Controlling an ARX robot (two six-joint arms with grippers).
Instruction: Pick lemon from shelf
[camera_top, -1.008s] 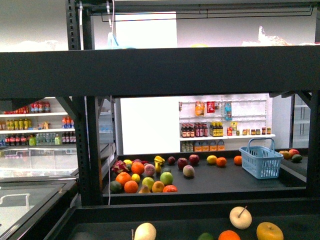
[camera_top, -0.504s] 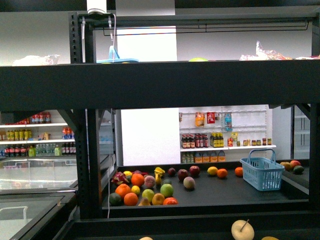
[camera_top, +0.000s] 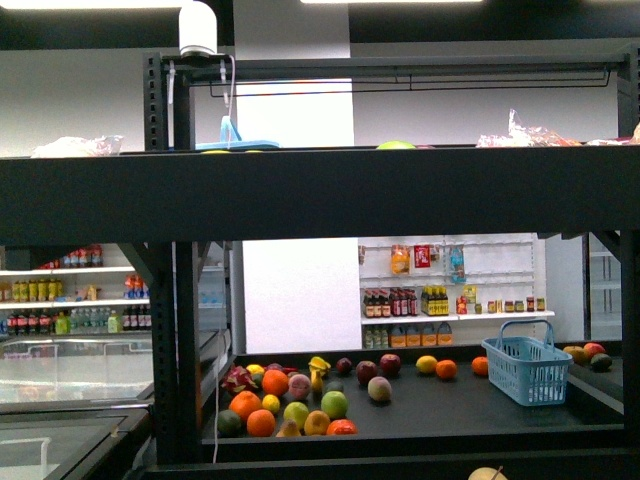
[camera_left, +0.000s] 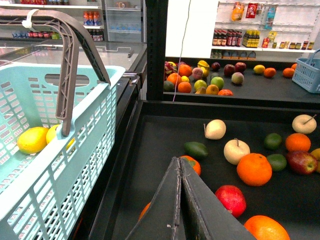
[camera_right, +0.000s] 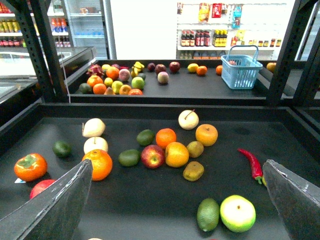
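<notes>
Left claw (camera_left: 176, 167) is pressed together with nothing in it. It sits bottom centre of its wrist frame, over the black deck of the shelf (camera_left: 150, 145). Right claw (camera_right: 177, 165) is spread wide and empty. Its fingers sit in the bottom corners of its frame, above a scatter of oranges, apples and limes.

The only thing I'd confidently call the lemon (camera_left: 32, 140) isn't on the deck at all. It's a bright yellow oval lying in the light teal basket (camera_left: 95, 125) at the left of the left wrist frame, so up and to the left of the closed claw. Its long axis runs roughly left-right across the frame, slightly tilted. A second yellow fruit (camera_left: 54, 134) sits just beside it, half hidden by the grey handle.

In the right wrist frame, nothing on the near deck reads as a lemon to me. There's a small yellow fruit (camera_right: 192, 67) on the far deck in the upper middle, next to an orange one, but it's too small to call.

My guess is the left arm is the nearer one to that basket lemon. The right wrist view doesn't show the teal basket at all.
</notes>
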